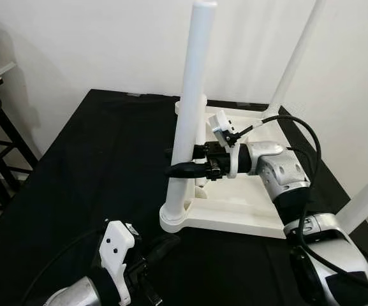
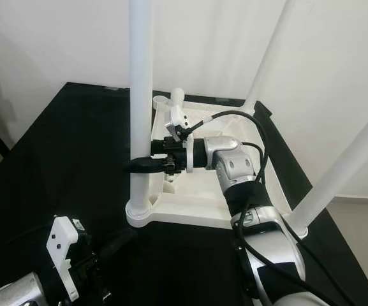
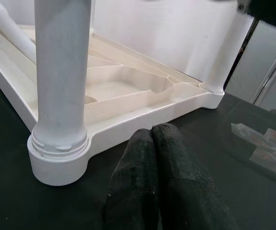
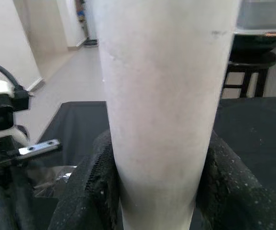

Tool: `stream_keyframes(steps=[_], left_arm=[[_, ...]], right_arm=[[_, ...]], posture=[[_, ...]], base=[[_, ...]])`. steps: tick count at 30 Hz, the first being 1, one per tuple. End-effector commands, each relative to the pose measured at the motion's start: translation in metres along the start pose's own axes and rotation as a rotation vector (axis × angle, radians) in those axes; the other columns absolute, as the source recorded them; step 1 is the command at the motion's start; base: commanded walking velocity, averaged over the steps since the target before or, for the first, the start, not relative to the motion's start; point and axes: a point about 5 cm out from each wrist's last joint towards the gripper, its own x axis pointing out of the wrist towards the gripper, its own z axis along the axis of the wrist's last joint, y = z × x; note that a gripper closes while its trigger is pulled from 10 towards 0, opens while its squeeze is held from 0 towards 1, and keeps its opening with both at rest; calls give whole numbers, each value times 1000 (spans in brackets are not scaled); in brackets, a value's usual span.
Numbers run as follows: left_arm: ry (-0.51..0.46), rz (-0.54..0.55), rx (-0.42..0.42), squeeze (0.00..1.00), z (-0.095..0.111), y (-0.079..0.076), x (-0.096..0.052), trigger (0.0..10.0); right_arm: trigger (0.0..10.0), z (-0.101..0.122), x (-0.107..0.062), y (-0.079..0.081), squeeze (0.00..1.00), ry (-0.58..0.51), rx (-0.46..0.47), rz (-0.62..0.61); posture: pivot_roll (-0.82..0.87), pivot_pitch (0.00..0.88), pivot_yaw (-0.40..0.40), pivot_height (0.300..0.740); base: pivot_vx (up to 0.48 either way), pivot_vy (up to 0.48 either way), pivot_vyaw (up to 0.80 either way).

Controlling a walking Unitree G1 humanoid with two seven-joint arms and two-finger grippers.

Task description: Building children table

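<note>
On the black table (image 1: 75,166), an upturned tabletop (image 1: 235,213) is seen with legs fitted, one leg (image 1: 187,127) clamped by the right gripper (image 1: 182,162); the left gripper (image 3: 161,177), pinched empty, rests nearby.

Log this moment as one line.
right pincer: shut on near table leg | left pincer: shut, idle by tabletop corner

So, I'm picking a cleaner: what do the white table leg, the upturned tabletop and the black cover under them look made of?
The table leg, clamped by the right gripper, looks like matte white plastic, faintly scuffed. The tabletop looks like moulded plastic: its underside shows cast ribs and a round socket. The black cover seems to be dull fabric, though the weave is unclear.
</note>
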Motion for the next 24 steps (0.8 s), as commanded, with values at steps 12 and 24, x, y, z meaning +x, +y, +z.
stream_keyframes(steps=[12,24], left_arm=[[-9,-7,3,0,3,3,8,10000],[-33,14,10,0,4,7,16,10000]], right_arm=[[0,-95,53,77,0,116,289,-740],[10000,-86,48,73,1000,151,317,-683]], posture=[[34,67,-90,740],[45,45,-136,740]], base=[[0,0,0],[0,0,0]])
